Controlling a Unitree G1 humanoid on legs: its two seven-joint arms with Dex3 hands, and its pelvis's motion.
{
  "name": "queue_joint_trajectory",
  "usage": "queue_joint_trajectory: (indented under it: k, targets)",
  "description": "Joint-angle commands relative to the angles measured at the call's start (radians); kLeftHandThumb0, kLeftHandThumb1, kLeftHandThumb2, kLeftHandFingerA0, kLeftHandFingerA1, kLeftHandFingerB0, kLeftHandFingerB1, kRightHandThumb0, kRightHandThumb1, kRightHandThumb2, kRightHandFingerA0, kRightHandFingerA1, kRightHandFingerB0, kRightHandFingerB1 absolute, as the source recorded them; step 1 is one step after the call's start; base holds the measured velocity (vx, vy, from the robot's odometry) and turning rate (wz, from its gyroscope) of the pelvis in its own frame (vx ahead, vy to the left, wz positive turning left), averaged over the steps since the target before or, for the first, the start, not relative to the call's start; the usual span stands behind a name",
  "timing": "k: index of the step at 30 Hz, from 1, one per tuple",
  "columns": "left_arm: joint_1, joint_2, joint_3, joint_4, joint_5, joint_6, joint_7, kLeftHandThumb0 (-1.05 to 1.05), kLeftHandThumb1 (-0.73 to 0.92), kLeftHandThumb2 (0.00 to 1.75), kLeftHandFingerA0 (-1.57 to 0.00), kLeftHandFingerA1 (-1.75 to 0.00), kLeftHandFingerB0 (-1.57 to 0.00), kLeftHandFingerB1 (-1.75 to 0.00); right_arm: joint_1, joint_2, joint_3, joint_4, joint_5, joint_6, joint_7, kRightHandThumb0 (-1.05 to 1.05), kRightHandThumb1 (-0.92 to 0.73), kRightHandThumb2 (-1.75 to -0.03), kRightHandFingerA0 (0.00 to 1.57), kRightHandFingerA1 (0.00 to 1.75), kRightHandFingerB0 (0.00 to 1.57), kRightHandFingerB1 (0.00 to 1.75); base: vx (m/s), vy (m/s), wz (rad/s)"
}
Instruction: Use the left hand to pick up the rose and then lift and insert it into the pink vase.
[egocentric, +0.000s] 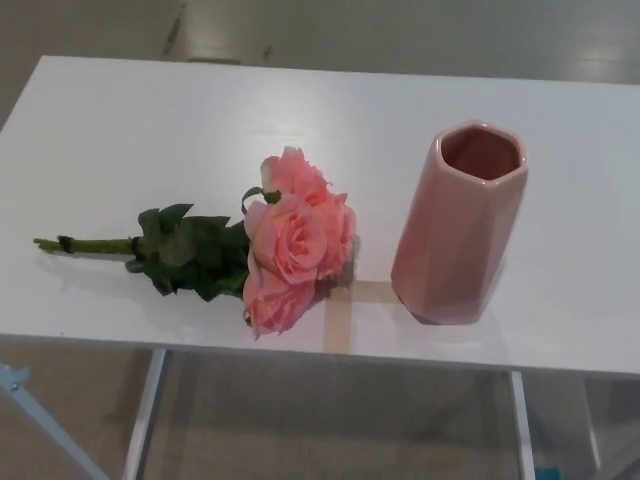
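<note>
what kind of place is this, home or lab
Probably a lab or test room rather than a home: a plain white folding table on a bare floor, tape marks by the pink vase, and a bunch of roses laid out.

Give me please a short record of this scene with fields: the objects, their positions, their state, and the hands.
surface: white table
roses: bunch of pink roses lying on its side, blooms toward the vase, stem end pointing to the robot's left
vase: pink vase upright, mouth open, right of the roses, apart from them
marker: tape cross near the vase base
hands: none in view
</note>
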Motion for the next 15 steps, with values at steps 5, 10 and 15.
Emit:
queue_joint_trajectory:
  k: [5, 10, 15]
  targets:
    - [0.019, 0.019, -0.007, 0.019, -0.034, -0.043, -0.08, -0.27, 0.49, 0.62, -0.57, -0.45, -0.39, -0.39, 0.009, 0.005, -0.001, 0.011, 0.016, -0.037, -0.008, -0.26, -0.65, -0.59, 0.7, 0.5, 0.56, 0.44, 0.0, 0.0, 0.0]
    - [-0.003, 0.023, -0.03, 0.003, -0.035, -0.076, -0.174, -0.27, 0.47, 0.54, -0.44, -0.37, -0.3, -0.32, -0.017, 0.015, 0.004, 0.011, 0.015, -0.034, -0.016, -0.26, -0.65, -0.59, 0.7, 0.5, 0.56, 0.44, 0.0, 0.0, 0.0]
    - [0.036, 0.024, -0.076, -0.098, -0.054, -0.198, -0.344, -0.26, 0.3, 0.85, -0.01, -0.48, 0.0, -0.46, -0.036, 0.009, 0.007, 0.016, 0.012, -0.028, -0.019, -0.25, -0.65, -0.59, 0.7, 0.5, 0.56, 0.44, 0.0, 0.0, 0.0]
